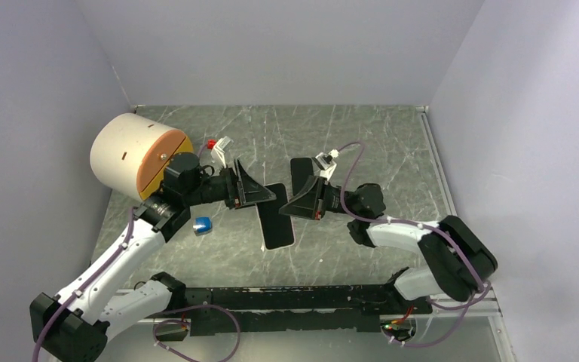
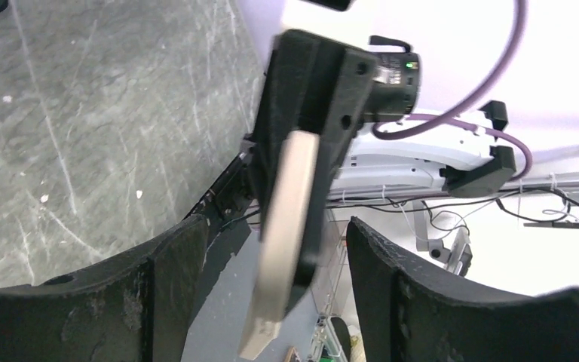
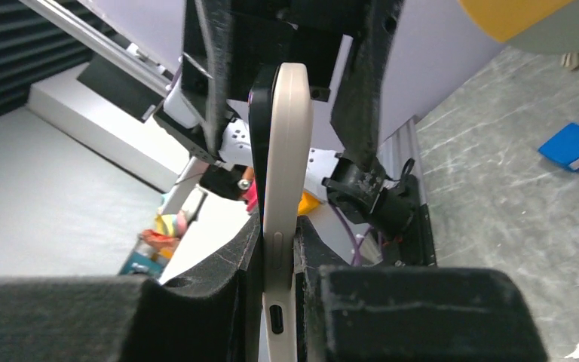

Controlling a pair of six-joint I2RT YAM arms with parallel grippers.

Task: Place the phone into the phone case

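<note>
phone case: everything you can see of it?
The case is thin, pale beige, matte-looking plastic, seen edge-on in both wrist views, with rounded ends and a port cutout at its near end. A black phone lies against one face, seemingly seated. The right gripper is shut on it; the left gripper is open astride its far end, apparently not touching.
</note>
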